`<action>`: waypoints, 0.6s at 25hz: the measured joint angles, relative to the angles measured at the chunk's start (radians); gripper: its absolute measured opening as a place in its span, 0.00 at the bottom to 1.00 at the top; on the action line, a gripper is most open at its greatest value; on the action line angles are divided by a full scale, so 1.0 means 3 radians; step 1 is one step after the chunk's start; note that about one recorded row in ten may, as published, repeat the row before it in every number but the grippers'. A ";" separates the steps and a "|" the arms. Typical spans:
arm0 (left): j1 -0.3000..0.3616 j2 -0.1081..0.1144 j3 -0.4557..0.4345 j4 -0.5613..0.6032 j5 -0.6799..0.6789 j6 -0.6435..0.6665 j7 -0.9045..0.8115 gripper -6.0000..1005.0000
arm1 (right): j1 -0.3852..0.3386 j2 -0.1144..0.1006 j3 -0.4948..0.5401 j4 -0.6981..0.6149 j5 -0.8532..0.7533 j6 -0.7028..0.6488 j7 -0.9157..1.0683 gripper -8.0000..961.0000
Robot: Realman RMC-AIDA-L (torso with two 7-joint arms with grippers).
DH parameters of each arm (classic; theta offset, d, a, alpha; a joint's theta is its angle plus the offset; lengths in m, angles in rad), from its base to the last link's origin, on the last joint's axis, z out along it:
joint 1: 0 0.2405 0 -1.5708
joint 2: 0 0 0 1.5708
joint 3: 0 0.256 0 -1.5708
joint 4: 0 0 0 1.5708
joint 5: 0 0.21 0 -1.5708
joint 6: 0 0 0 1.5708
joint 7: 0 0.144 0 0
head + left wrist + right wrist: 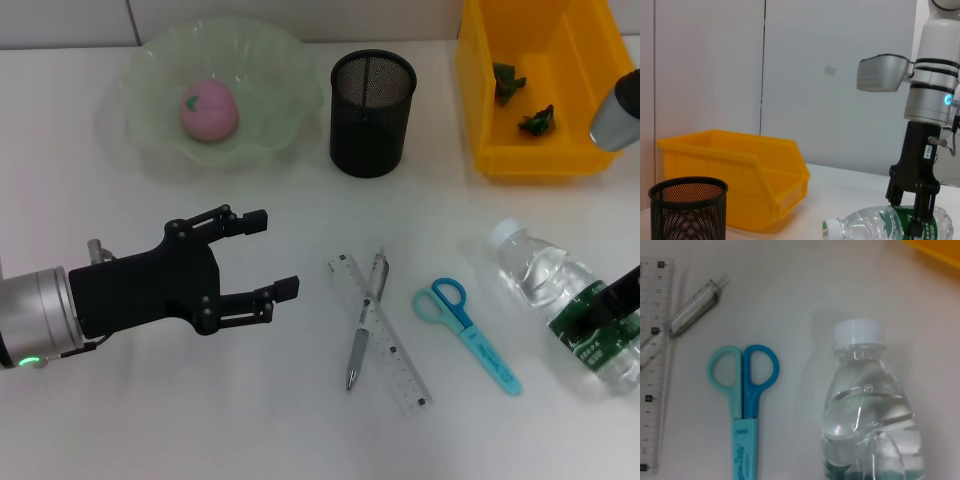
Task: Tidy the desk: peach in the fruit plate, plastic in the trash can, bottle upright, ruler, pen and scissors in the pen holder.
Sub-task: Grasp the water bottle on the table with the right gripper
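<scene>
Between the right gripper [612,318]'s open jaws, the lying bottle [560,290]; left gripper [262,252] wide, apart.

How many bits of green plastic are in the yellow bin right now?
2, both dark green scraps on the floor of the yellow bin: one nearer its back, the other nearer its front. The bin's walls may hide more.

Peach [209,110] sits in the green plate [283,120], upper left; bottle [560,300] lies flat at right; pen [364,323] crosses ruler [390,350], scissors [466,322] beside them.
</scene>
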 joint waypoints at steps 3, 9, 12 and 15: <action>-0.0001 -0.0001 -0.0003 0.0002 0.0000 -0.0006 0.0000 0.84 | 0.0006 0.0000 -0.0003 0.0123 0.0008 0.0091 -0.0002 0.75; -0.0005 -0.0005 -0.0004 -0.0001 0.0000 -0.0006 0.0001 0.84 | 0.0006 0.0002 -0.0074 0.0214 0.0011 0.0179 -0.0005 0.75; -0.0006 -0.0005 -0.0004 -0.0003 0.0000 -0.0006 0.0003 0.84 | -0.0042 0.0012 -0.0100 0.0144 0.0012 0.0201 -0.0004 0.75; -0.0006 -0.0005 -0.0004 -0.0004 0.0000 -0.0006 0.0003 0.84 | -0.0108 0.0010 -0.0179 0.0019 0.0018 0.0207 -0.0011 0.75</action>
